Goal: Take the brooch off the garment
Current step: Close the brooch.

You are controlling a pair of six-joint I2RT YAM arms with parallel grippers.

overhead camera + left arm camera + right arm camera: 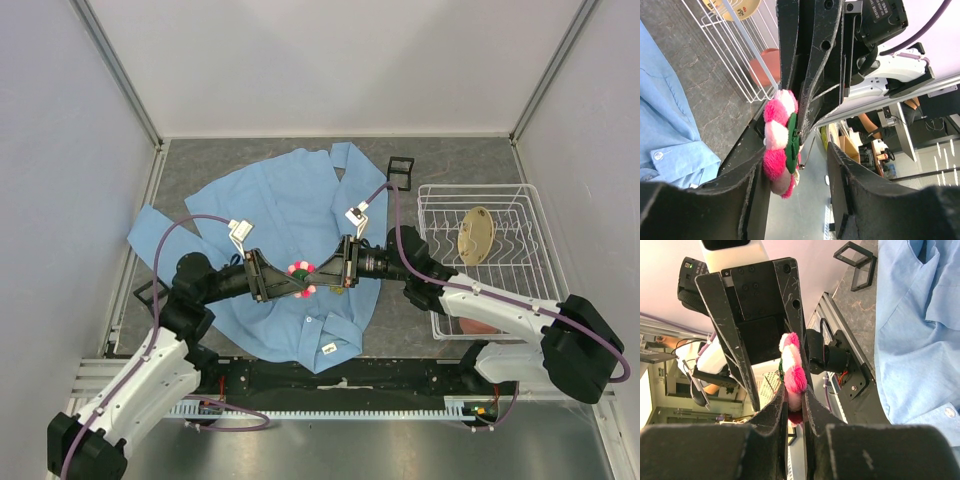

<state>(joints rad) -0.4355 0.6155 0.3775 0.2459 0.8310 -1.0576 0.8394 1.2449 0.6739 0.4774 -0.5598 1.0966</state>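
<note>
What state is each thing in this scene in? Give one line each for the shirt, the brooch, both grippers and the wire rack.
Shirt: spread out flat.
Brooch: off the shirt, held in the air.
Right gripper: jaws shut on the brooch.
Left gripper: jaws open, brooch beside one of them.
Wire rack: upright, tan item inside.
</note>
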